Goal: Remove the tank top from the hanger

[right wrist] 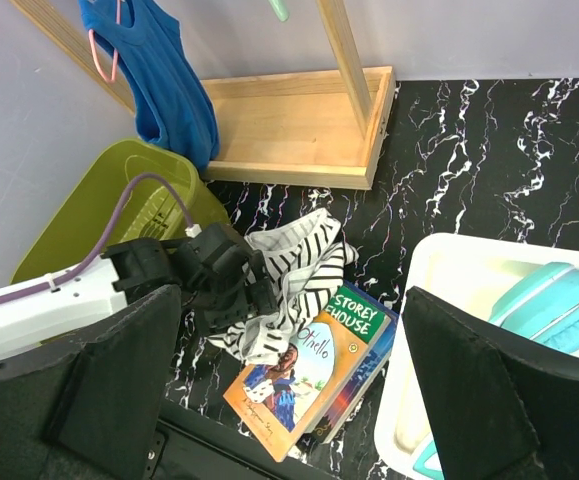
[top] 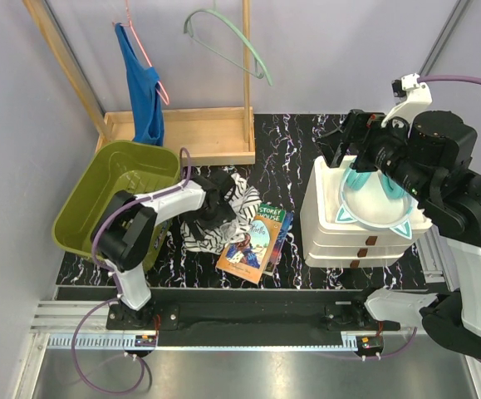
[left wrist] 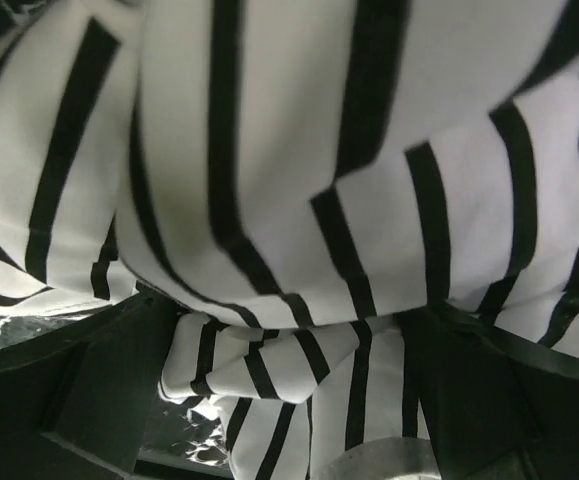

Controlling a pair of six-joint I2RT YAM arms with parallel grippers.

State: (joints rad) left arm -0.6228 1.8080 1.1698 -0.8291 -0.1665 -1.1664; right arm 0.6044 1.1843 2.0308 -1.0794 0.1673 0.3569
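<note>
A blue tank top hangs on a pink hanger on the wooden rack at the back left; it also shows in the right wrist view. A mint green hanger hangs bare beside it. A black-and-white striped garment lies crumpled on the table. My left gripper is low on this striped cloth, jaws apart with folds between them. My right gripper is open and empty, high above the white drawer unit.
An olive green bin stands left of the left arm. Two books lie against the striped cloth. A white drawer unit with teal-and-white cat-ear headphones on top stands at the right. The rack's wooden base is behind.
</note>
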